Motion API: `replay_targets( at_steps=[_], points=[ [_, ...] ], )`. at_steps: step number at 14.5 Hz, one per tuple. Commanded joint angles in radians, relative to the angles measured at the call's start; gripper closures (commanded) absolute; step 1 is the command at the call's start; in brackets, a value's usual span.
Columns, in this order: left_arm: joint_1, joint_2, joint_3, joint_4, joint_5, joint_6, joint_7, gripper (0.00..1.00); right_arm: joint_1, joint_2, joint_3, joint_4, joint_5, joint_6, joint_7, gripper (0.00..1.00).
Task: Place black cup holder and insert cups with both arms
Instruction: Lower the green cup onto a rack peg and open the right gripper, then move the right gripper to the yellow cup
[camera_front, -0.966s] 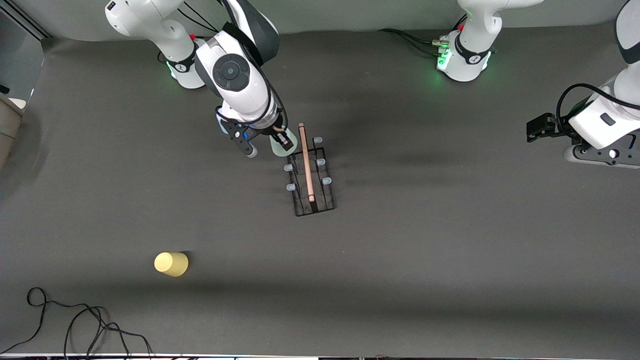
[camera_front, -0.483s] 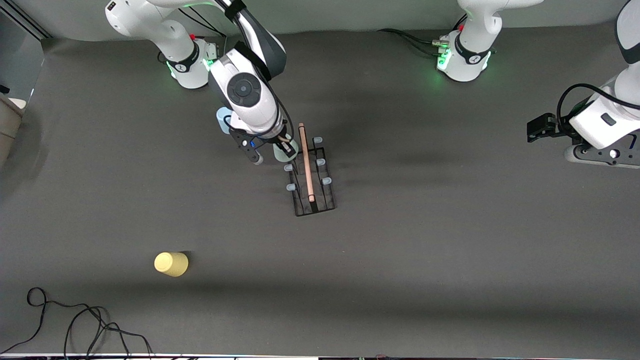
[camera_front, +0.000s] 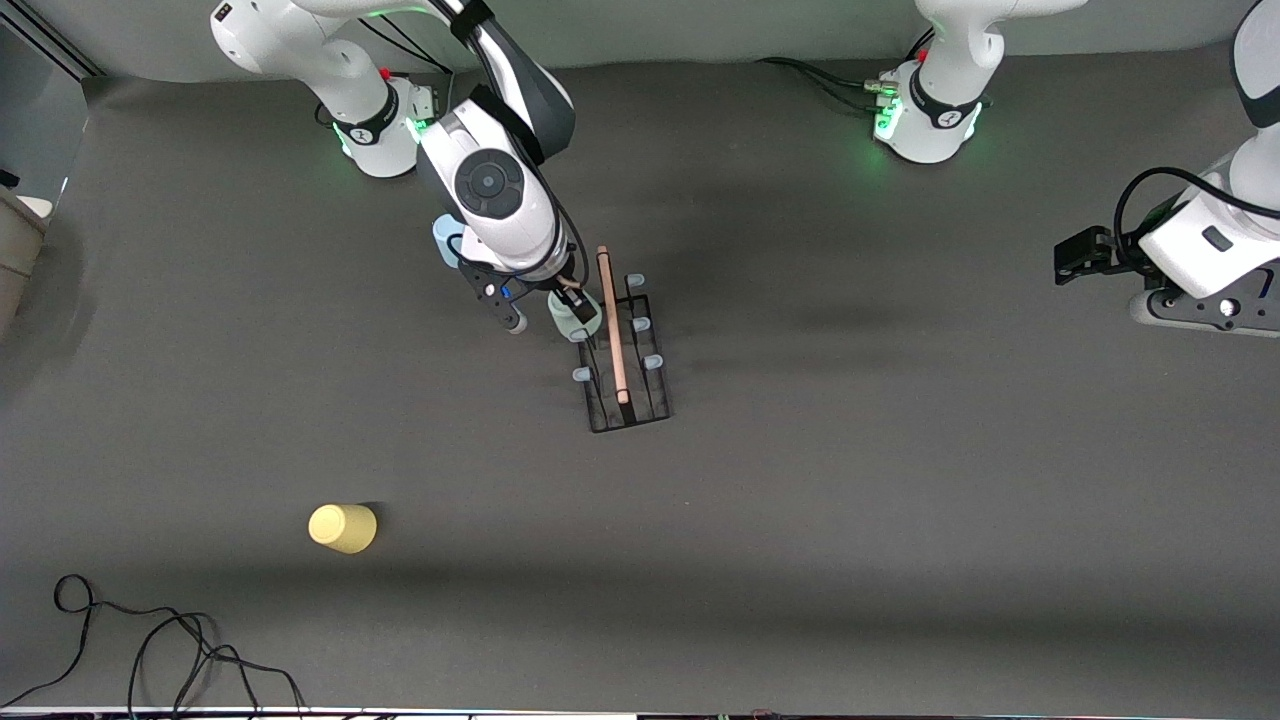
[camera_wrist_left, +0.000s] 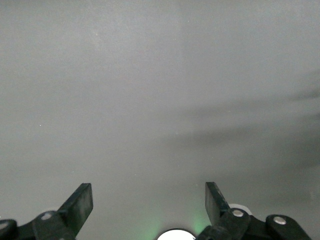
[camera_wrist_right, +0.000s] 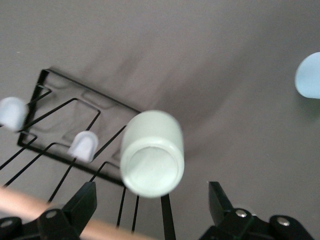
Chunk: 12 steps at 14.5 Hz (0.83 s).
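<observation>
Right tool (camera_front: 545, 312) released beside green cup (camera_wrist_right: 152, 154) on rack (camera_front: 628, 398) peg (left tool (camera_wrist_left: 149, 206) likewise spread, waiting)

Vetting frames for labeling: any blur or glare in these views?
Right wrist view: the sage green cup is smeared at the black cup holder. Left wrist view: only grey, soft shadows, green glow. Front view: sharp, green lights at the bases.

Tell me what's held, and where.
Nothing. The right gripper is open, fingers clear of the pale sage green plastic cup on the black wire cup holder; the left gripper is open too.
</observation>
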Motion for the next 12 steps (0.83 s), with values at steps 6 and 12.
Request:
replay_targets(
  at_steps=[6,12],
  points=[
    [0.000,0.008,0.001,0.023,0.009,-0.025,0.007,0.00,-0.010,-0.007,-0.320,0.399,-0.005,-0.457,-0.612,0.00],
    [0.002,0.008,0.003,0.023,0.009,-0.025,0.007,0.00,-0.168,0.174,-0.510,0.593,-0.014,-0.443,-1.314,0.00]
  ],
)
